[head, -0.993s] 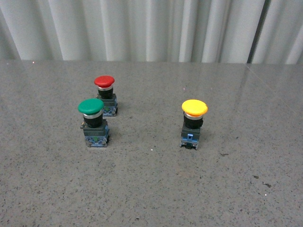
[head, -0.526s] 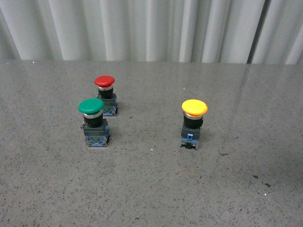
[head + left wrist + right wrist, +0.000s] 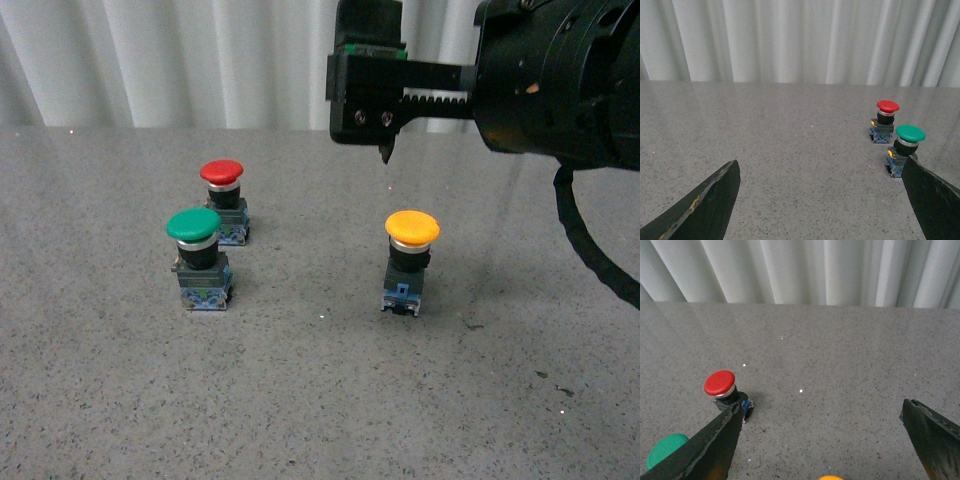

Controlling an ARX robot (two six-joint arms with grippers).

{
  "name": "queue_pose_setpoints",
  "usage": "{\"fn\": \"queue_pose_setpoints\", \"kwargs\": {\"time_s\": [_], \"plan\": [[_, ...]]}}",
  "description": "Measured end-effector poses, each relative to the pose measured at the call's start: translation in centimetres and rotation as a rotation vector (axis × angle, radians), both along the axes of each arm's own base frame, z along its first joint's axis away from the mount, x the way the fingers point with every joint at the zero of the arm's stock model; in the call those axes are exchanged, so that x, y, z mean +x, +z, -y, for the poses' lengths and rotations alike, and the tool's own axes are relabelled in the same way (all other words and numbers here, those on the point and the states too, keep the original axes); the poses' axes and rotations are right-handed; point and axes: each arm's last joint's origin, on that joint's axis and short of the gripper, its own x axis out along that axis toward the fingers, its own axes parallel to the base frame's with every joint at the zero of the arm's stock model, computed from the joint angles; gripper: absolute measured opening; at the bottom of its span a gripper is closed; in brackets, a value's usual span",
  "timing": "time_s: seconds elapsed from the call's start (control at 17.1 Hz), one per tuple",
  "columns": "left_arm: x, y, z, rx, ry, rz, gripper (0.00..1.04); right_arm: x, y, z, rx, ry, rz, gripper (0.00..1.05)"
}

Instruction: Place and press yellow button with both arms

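The yellow button [image 3: 411, 262] stands upright on the grey table, right of centre in the front view. Its cap edge shows as a sliver [image 3: 830, 478] in the right wrist view. My right gripper [image 3: 386, 150] hangs above and slightly behind the button, apart from it; in its wrist view the right gripper [image 3: 820, 445] is open, nothing between the fingers [image 3: 705, 450]. The left gripper [image 3: 820, 200] is open over bare table in its wrist view and is out of the front view. That view does not show the yellow button.
A green-capped button [image 3: 198, 260] and a red-capped button [image 3: 224, 202] stand close together left of centre, the red one further back. Both also show as the red-capped button [image 3: 886, 120] and green-capped button [image 3: 907, 145]. A white curtain [image 3: 200, 60] runs behind the grey table [image 3: 320, 400].
The right arm has come into the front view from the upper right and now hangs over the yellow button. The three buttons have not moved.
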Motion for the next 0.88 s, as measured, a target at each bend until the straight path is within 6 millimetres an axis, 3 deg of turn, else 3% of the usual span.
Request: {"fn": "queue_pose_setpoints", "kwargs": {"time_s": [0.35,0.53,0.76,0.88], "plan": [[0.0,0.0,0.0,0.0,0.0,0.0,0.98,0.0,-0.2,0.1,-0.054,-0.06,-0.01,0.38],[0.0,0.0,0.0,0.0,0.0,0.0,0.98,-0.2,-1.2,-0.5,-0.085,-0.051,-0.051,0.01],[0.0,0.0,0.0,0.0,0.0,0.0,0.98,-0.7,-4.0,-1.1,-0.144,-0.021,-0.153,0.02],[0.0,0.0,0.0,0.0,0.0,0.0,0.98,-0.7,-4.2,-1.1,-0.148,-0.022,-0.158,0.02]]}}
